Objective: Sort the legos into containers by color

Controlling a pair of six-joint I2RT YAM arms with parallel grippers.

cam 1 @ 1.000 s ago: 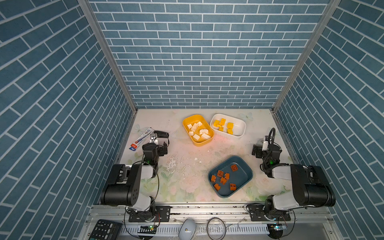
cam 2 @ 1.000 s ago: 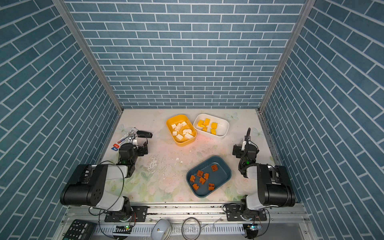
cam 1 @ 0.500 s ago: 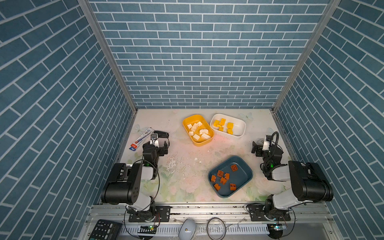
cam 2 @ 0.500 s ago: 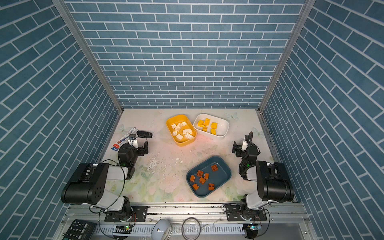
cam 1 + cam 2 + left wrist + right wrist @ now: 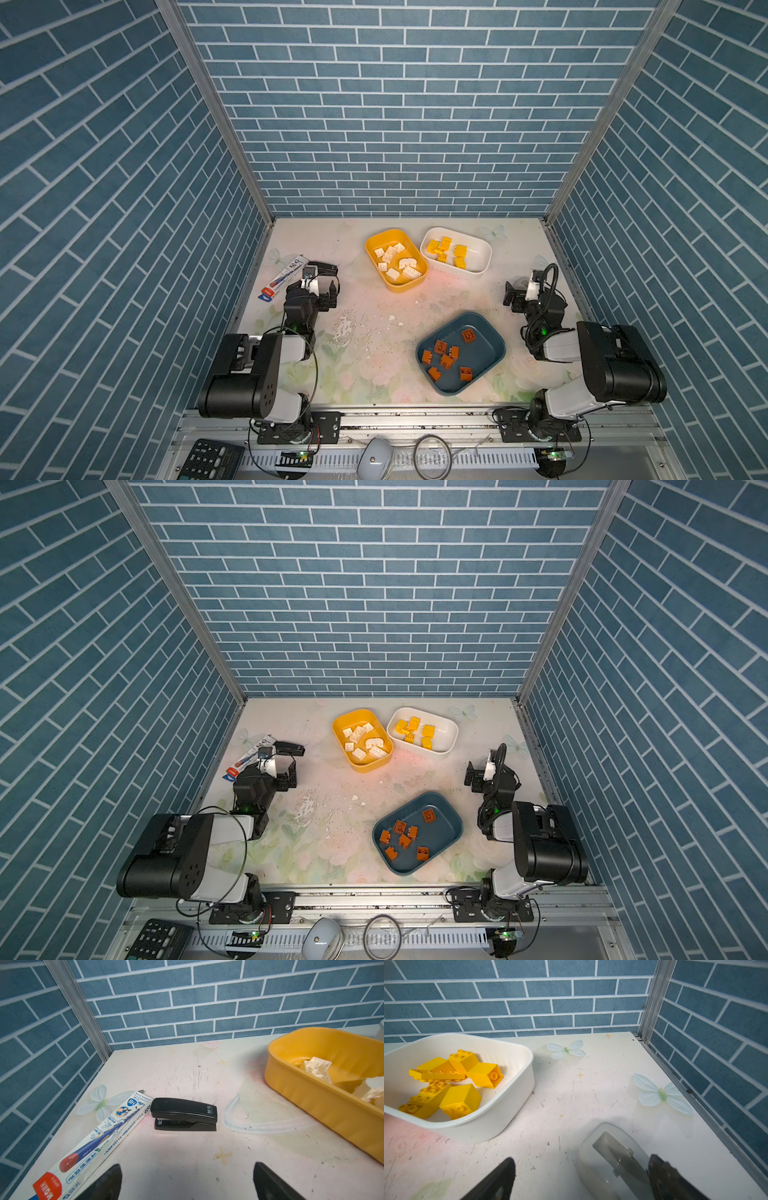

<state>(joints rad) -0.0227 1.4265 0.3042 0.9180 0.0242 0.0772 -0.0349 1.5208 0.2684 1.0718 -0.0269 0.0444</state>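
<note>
A: Nearest us, brown legos [image 5: 446,360] sit in the teal tub [image 5: 484,351].
B: Left gripper [image 5: 187,1166] and right gripper [image 5: 582,1159] hang spread, empty. Beyond, we see white legos [image 5: 392,259] in the yellow tub [image 5: 409,286], yellow legos [image 5: 446,251] in the white tub [image 5: 478,249]. No loose bricks, so sorting looks finished.

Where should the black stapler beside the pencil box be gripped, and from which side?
Grip the black stapler at mid-length, across its narrow width, coming down from above. It sits upright on its flat base, and its two long sides look flat and parallel, so they probably give the firmest hold.
</note>
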